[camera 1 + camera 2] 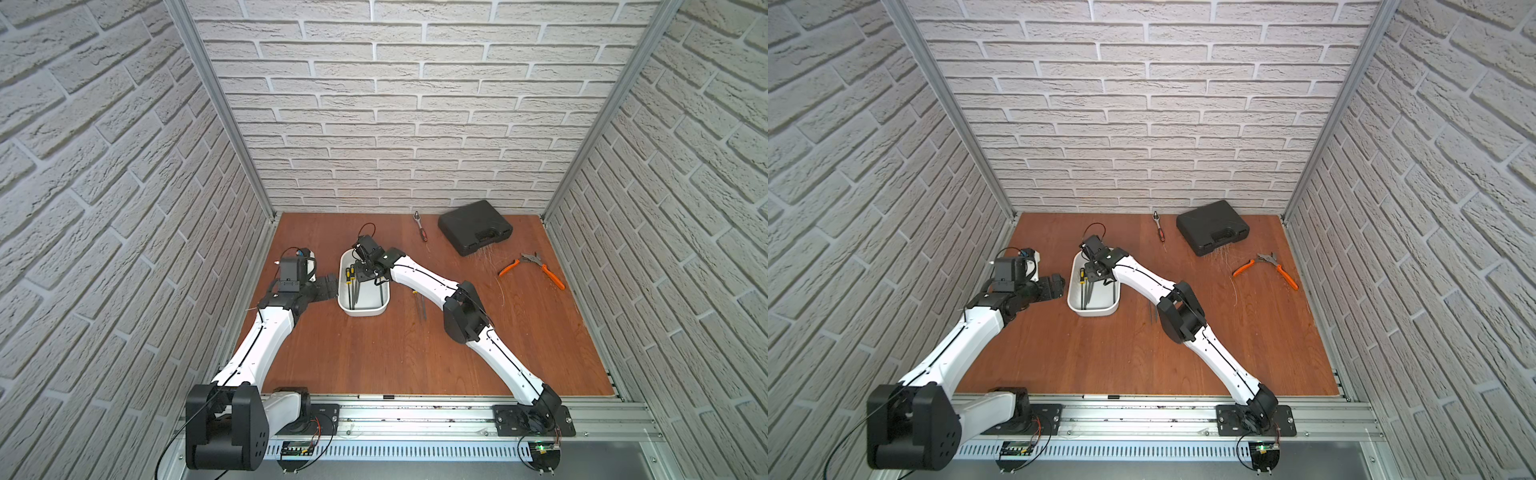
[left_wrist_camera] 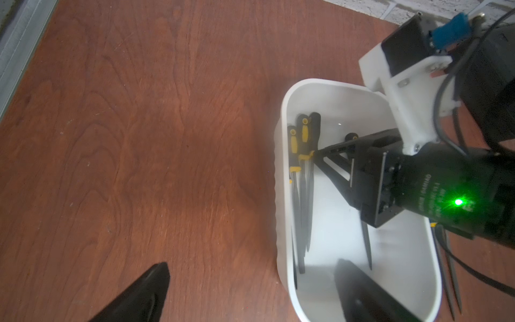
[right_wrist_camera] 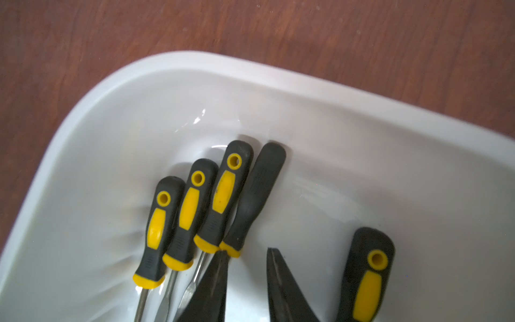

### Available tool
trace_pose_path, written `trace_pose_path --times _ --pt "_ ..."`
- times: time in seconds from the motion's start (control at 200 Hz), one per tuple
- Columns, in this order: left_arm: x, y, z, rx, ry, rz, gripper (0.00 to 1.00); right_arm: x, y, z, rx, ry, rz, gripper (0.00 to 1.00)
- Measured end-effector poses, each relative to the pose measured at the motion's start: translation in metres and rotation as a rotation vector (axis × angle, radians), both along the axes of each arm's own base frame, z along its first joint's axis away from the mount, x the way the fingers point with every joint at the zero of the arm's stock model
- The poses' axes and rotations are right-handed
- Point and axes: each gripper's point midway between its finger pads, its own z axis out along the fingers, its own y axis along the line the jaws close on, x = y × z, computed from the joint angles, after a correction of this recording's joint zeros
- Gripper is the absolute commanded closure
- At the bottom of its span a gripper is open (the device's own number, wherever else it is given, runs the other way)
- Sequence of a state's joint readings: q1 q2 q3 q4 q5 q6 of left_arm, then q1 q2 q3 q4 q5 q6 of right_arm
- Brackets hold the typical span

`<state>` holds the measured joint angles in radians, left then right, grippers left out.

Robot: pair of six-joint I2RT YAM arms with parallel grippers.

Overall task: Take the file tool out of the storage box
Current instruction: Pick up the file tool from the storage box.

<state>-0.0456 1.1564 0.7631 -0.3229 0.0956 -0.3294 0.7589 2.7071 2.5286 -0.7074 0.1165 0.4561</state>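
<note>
The storage box point(image 1: 362, 311) point(image 1: 1094, 311) is a white rounded tub standing left of the table's middle. Several file tools with black-and-yellow handles point(image 3: 223, 192) point(image 2: 299, 145) lie side by side along one wall inside it, and one more file point(image 3: 367, 276) lies apart from them. My right gripper point(image 3: 247, 251) point(image 1: 362, 272) reaches down into the box. Its jaws are a little apart with nothing between them, and one fingertip point(image 3: 221, 256) touches the yellow collar of the nearest clustered file. My left gripper point(image 2: 253, 266) point(image 1: 330, 284) is wide open and is held above the table just left of the box.
Two thin grey files point(image 1: 422, 307) lie on the table right of the box, partly under my right arm. A black moulded case point(image 1: 475, 227) sits at the back right, orange-handled pliers point(image 1: 536, 268) lie in front of it, and a red-handled ratchet point(image 1: 420, 227) lies at the back.
</note>
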Motion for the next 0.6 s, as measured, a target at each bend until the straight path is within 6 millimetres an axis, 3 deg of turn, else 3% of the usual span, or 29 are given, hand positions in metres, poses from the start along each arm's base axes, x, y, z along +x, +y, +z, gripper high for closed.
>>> trace_pose_path --times 0.6 --pt "0.0001 0.0001 0.0001 0.001 0.000 0.000 0.02 0.0043 0.0054 0.0046 0.028 -0.021 0.002 0.70"
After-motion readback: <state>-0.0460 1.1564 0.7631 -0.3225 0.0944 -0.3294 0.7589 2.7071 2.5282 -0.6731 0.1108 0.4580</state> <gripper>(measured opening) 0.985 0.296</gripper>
